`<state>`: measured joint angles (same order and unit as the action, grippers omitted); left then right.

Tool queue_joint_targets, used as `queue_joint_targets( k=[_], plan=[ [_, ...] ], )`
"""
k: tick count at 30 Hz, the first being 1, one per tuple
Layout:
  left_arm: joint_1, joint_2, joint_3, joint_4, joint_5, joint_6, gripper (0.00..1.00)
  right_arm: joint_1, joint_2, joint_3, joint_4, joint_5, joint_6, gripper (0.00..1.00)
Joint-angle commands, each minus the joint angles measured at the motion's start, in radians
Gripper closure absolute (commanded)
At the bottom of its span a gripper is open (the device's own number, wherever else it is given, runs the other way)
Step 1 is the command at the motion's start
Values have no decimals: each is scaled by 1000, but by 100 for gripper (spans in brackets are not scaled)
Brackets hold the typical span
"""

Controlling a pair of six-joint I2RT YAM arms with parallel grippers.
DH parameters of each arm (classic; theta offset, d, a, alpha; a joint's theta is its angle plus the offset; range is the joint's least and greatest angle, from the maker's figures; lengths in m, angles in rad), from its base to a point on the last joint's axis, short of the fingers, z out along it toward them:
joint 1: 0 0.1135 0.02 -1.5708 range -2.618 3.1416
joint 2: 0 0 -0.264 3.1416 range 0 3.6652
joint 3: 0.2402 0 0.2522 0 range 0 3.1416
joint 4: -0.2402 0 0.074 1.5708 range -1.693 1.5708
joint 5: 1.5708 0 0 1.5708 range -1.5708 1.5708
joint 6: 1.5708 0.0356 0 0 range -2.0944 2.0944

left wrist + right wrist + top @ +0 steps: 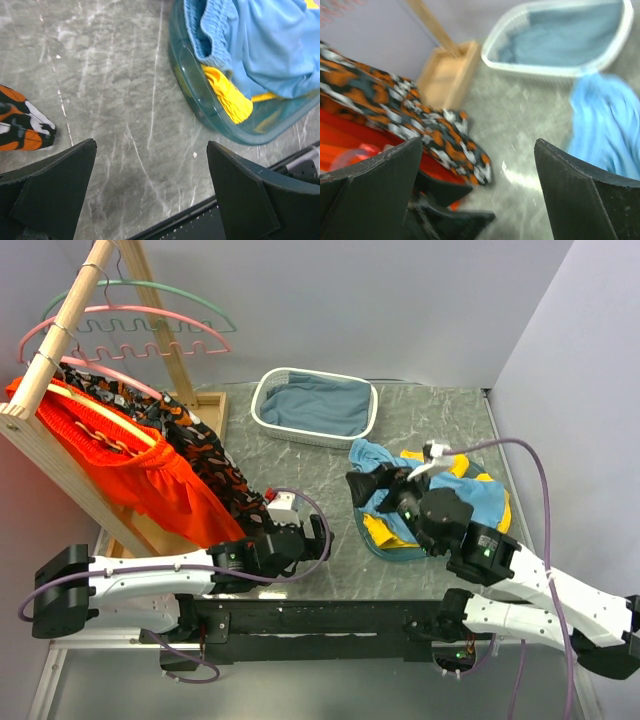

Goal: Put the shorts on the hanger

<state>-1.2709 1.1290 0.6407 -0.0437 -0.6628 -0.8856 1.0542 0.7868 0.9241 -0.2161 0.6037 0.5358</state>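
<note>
While shorts (213,466) hang off rack (45,375) edge, L hand (151,146) gapes above table (430,420).

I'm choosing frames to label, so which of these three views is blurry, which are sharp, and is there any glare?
Right wrist view: blurred throughout, the shorts and white basket smeared, with a pale glare streak on the table. Left wrist view: sharp, marble veins and the yellow cloth crisp. Top external view: sharp and evenly lit.

Printed cloth shorts (210,465), bare wooden rack (58,335), glossy marbled table (440,430).
</note>
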Motion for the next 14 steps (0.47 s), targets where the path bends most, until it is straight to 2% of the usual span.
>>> queue_joint_targets(
  k=[1, 4, 8, 14],
  plan=[
    [4, 11, 51, -13, 61, -4, 3, 1, -69, -144, -109, 74, 263, 0],
    [4, 9, 45, 2, 87, -15, 4, 1, -93, -223, -124, 61, 331, 0],
    [5, 12, 50, 2, 101, -23, 4, 3, -84, -206, -264, 97, 412, 0],
    [5, -6, 56, -25, 80, -12, 3, 1, -73, -192, -322, 131, 440, 0]
  ],
)
